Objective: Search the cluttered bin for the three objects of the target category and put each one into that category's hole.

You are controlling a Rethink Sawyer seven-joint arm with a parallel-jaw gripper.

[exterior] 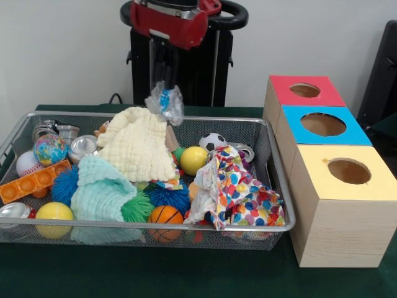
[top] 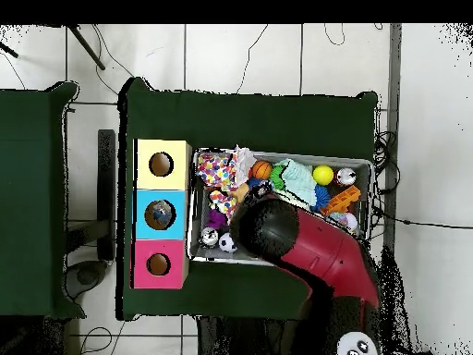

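Note:
My gripper [exterior: 164, 87] hangs from the red arm above the back middle of the wire-mesh bin [exterior: 186, 228]. It is shut on a crinkly clear packet with blue and white [exterior: 165, 103], held clear of the clutter, just over a cream cloth [exterior: 139, 143]. No other such packet shows in the bin. In the overhead view the red arm [top: 296, 242] covers the gripper and the packet, and the bin's rim [top: 362, 165] shows beside it.
Three boxes with round holes stand in a row right of the bin: red [exterior: 304, 92], blue [exterior: 322, 124], yellow [exterior: 347, 171]. The bin holds balls, blue spiky balls [exterior: 167, 197], metal cans [exterior: 82, 148], a mint cloth [exterior: 99, 189], a spotted cloth [exterior: 239, 192] and an orange tray [exterior: 34, 181].

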